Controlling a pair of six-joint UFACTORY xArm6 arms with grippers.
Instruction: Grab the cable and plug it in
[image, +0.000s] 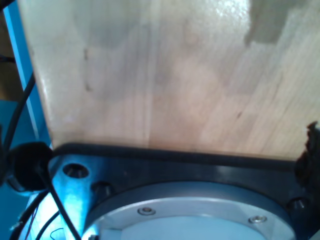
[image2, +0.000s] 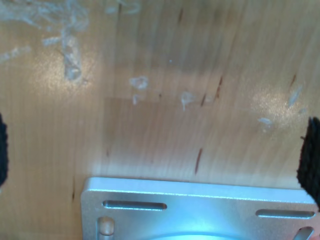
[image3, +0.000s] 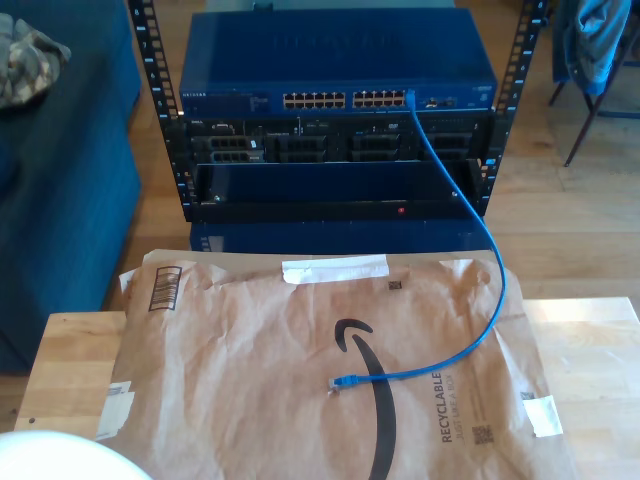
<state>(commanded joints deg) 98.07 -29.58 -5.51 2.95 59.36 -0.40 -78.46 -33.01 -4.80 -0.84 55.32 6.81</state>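
The long thin bright blue network cable (image3: 478, 225) has one end plugged into the blue rack-mounted network switch (image3: 338, 78), while its free plug lies on the brown paper mailer (image3: 250, 380) printed "RECYCLABLE", spread over the pale wooden surface (image3: 590, 350). My first pincer and my second pincer are both open.

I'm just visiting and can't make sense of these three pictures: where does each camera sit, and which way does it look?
First wrist view: on my first arm, looking down at the wooden table past a mounting flange.
Second wrist view: on my second arm, looking down at wood over a silver plate.
Exterior view: off the arms, facing the network switch, blue cable and paper mailer.
Shared: the wooden tabletop.
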